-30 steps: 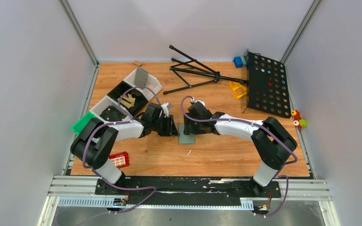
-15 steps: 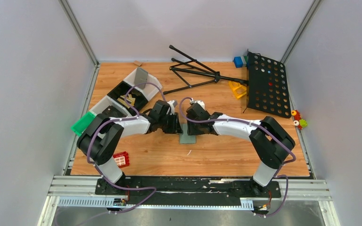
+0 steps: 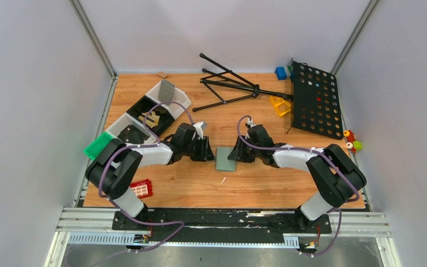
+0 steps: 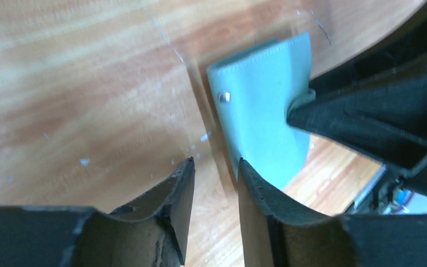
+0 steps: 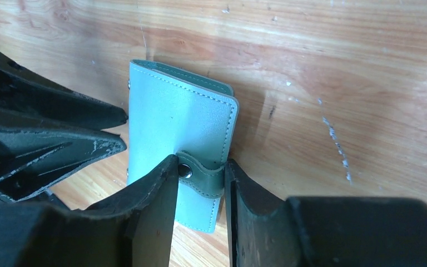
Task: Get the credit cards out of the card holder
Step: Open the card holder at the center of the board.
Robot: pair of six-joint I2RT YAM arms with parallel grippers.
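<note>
The card holder (image 3: 226, 159) lies folded shut on the wood between both arms, pale grey-blue with stitched edges (image 5: 172, 111). Its darker flap (image 5: 208, 179) wraps the right edge and is snapped down. My right gripper (image 5: 200, 164) straddles that flap, one finger against the stud and the other against the flap's fold; in the top view it sits at the holder's right side (image 3: 238, 154). My left gripper (image 4: 216, 162) is open at the holder's left edge (image 4: 261, 94), with only wood between its fingers. The credit cards are hidden.
A red block (image 3: 140, 188) and a green tray (image 3: 97, 146) lie near the left arm, with black and white bins (image 3: 144, 114) behind them. A black folding stand (image 3: 228, 83) and a black perforated panel (image 3: 317, 100) occupy the back right.
My right gripper has pulled back to the right, from over the holder to its flap edge, and its jaws have narrowed. The holder has turned slightly and shifted right. The left gripper stayed close by.
</note>
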